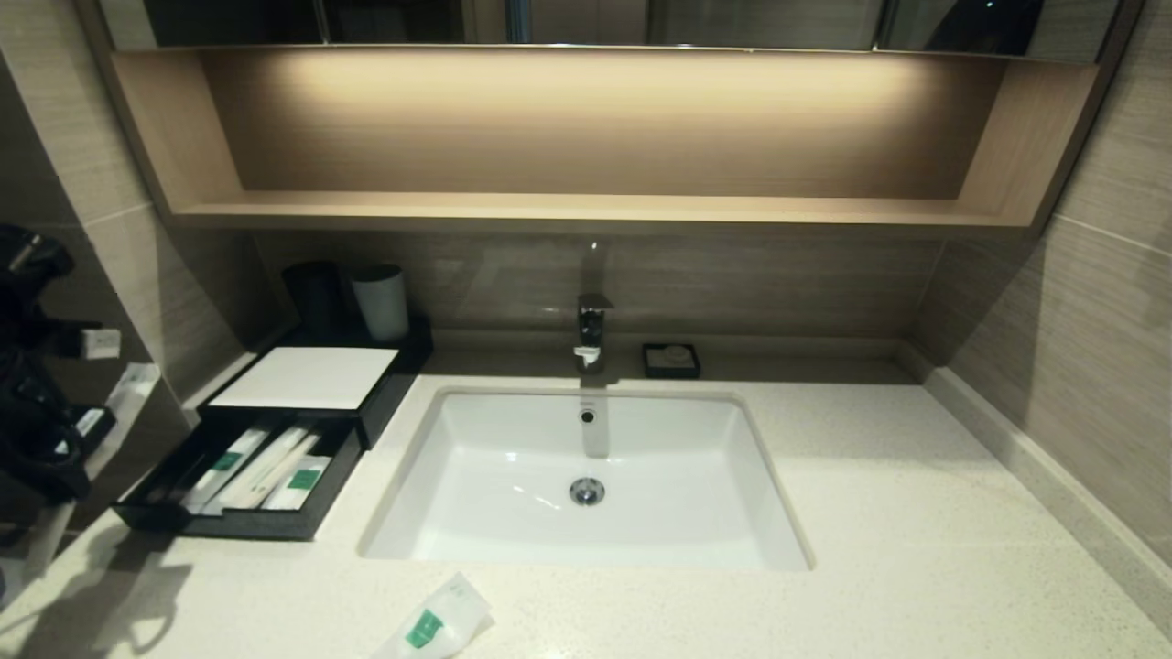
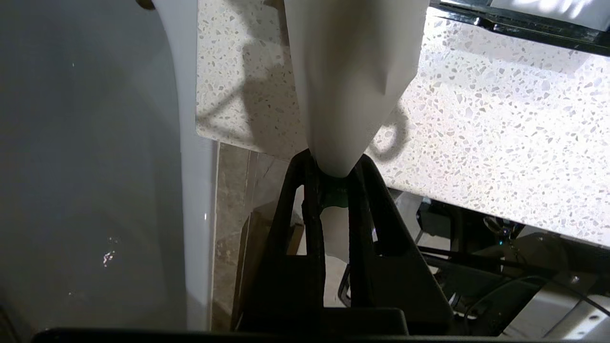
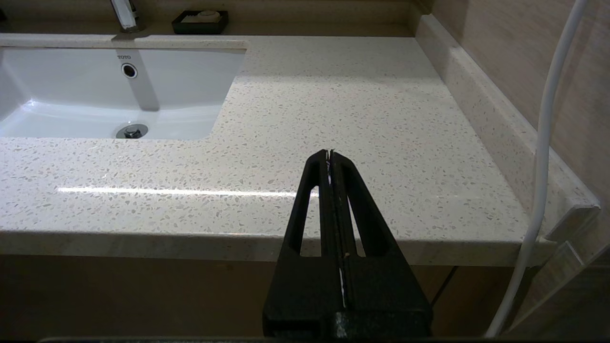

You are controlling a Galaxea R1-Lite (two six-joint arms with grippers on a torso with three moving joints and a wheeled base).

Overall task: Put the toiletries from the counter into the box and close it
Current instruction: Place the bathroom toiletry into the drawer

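The black box [image 1: 307, 377] with a white top panel stands left of the sink, and its front drawer [image 1: 240, 523] is pulled out. Frosted sachets with green labels [image 1: 265, 469] lie in the drawer. One short wide sachet [image 1: 432, 625] lies on the speckled counter [image 1: 916, 513] at the front edge, before the sink. My left gripper [image 1: 96, 423] is off the counter's left end, shut on a white sachet [image 2: 352, 71], also seen in the head view [image 1: 130, 389]. The gripper shows in the left wrist view [image 2: 333, 164]. My right gripper [image 3: 330, 153] is shut and empty, out of the head view.
A white sink [image 1: 513, 549] with a chrome faucet [image 1: 591, 334] fills the counter's middle. A small black soap dish [image 1: 671, 360] sits behind it. Two cups [image 1: 380, 302] stand behind the box. A wooden shelf [image 1: 586, 210] hangs above. A white cable [image 3: 548, 143] runs near the right wall.
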